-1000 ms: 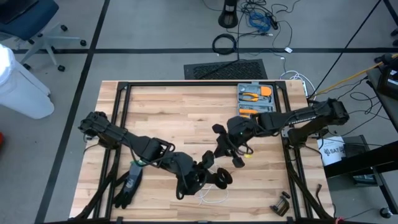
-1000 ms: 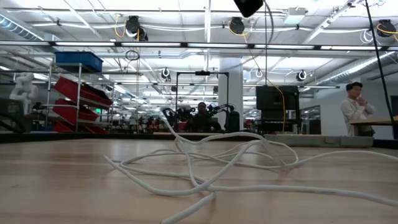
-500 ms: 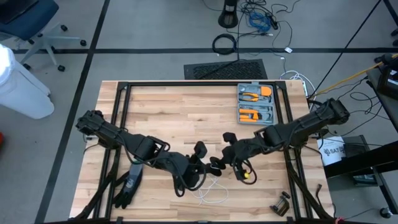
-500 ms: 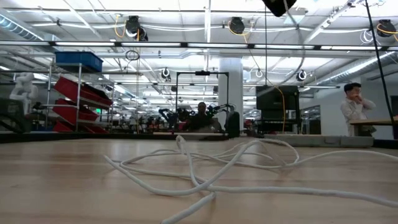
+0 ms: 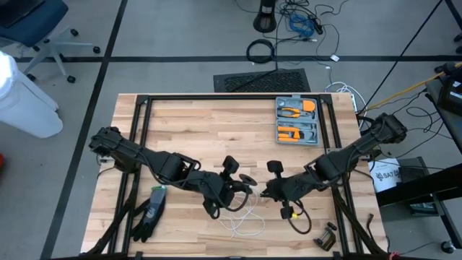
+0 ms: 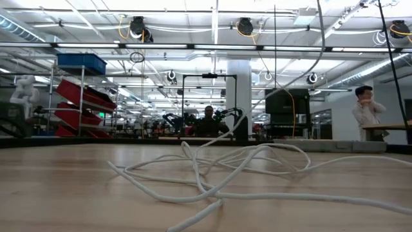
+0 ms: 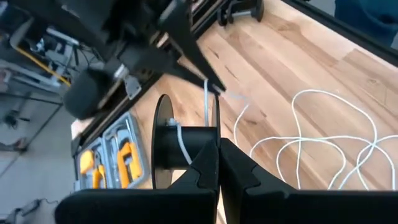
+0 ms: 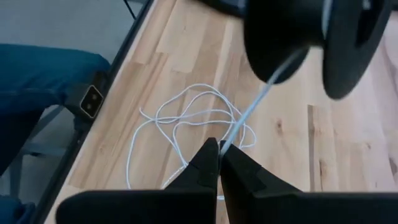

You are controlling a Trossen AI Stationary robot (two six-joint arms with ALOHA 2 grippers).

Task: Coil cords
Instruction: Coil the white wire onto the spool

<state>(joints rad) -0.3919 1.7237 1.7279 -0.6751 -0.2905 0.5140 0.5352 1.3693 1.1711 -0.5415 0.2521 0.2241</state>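
From above, the left pincer [image 5: 232,182] and the right pincer [image 5: 273,186] meet near the middle of the desk [image 5: 209,130], with the loose white cord [image 5: 245,220] lying just on the near side of them.

At desk height, the cord [image 6: 219,171] sprawls in slack loops and one strand rises up.

The left wrist view shows the left pincer [image 7: 219,163] closed on a black spool [image 7: 180,146] with a turn of cord on it.

The right wrist view shows the right pincer [image 8: 219,155] pinching the cord [image 8: 186,118], which runs tight, probably, to the spool [image 8: 311,31] facing it.
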